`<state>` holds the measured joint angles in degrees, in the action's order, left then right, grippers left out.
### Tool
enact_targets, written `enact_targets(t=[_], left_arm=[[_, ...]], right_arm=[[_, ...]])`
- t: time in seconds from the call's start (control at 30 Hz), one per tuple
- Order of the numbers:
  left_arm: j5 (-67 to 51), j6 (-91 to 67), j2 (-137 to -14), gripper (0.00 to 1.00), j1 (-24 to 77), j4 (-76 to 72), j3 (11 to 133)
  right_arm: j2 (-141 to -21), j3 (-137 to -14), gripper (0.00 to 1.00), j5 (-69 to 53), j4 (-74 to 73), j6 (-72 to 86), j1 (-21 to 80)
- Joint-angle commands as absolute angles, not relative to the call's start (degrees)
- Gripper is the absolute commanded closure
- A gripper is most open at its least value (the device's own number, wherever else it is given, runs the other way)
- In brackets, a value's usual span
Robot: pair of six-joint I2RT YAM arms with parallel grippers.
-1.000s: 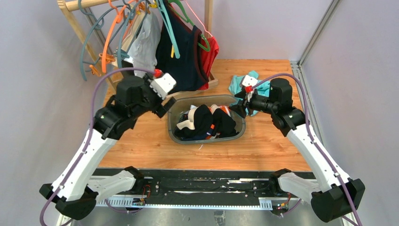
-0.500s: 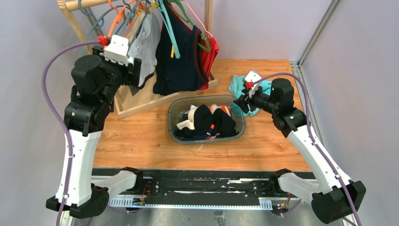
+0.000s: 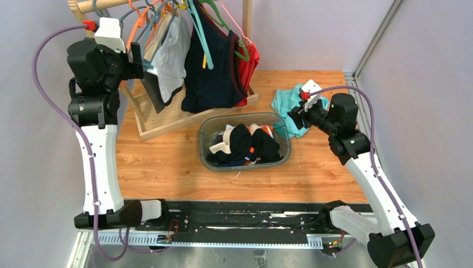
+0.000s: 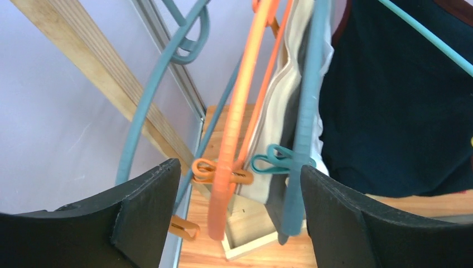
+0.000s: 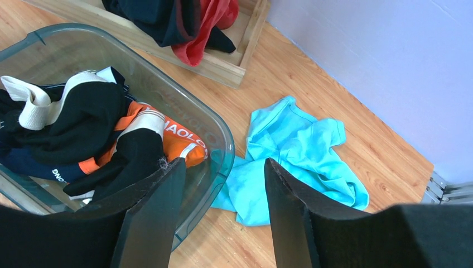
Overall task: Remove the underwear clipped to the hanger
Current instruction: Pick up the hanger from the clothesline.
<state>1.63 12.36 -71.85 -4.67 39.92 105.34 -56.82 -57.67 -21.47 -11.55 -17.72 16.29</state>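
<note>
A white-grey brief (image 3: 170, 53) and a dark grey-brown brief (image 3: 153, 92) hang clipped to hangers on the wooden rack (image 3: 89, 5) at the back left. My left gripper (image 3: 137, 60) is open, raised beside them on their left. In the left wrist view its jaws (image 4: 240, 181) stand wide around an orange hanger (image 4: 237, 134) and a teal hanger (image 4: 304, 123). An orange clip (image 4: 220, 173) and a teal clip (image 4: 276, 161) show there, with the pale brief (image 4: 279, 123) behind. My right gripper (image 3: 294, 114) is open and empty, over the bin's right rim (image 5: 223, 173).
A clear bin (image 3: 205, 134) in the middle holds several dark and orange garments (image 5: 89, 128). A navy tank top (image 3: 215, 67) and a red garment (image 3: 252, 64) hang on the rack. A teal cloth (image 5: 295, 151) lies right of the bin. The rack's wooden base (image 3: 167, 120) sits behind the bin.
My left arm has swung up and left from beside the bin to the hangers on the rack. My right gripper has drawn back a little to the right.
</note>
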Motion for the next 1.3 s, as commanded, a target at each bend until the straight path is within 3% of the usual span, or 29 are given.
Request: enact_targets(t=[0.0,0.3,0.93,1.27], left_arm=[[-5.16,9.06,-73.79,0.21,-8.78,37.62,109.37],[-8.04,8.33,-78.69,0.37,-11.12,38.78,113.98],[-8.32,12.16,-88.03,0.48,-11.08,43.13,121.53],[-11.35,11.77,-87.52,0.63,-11.09,43.31,119.70]], right_arm=[[-55.34,-57.10,0.44,-23.47,-9.18,-16.24,14.91],[-55.97,-56.68,0.44,-26.54,-8.96,-15.58,14.84],[-55.91,-56.38,0.44,-28.39,-8.78,-15.29,14.77],[-56.02,-56.34,0.44,-28.56,-8.79,-15.33,14.77]])
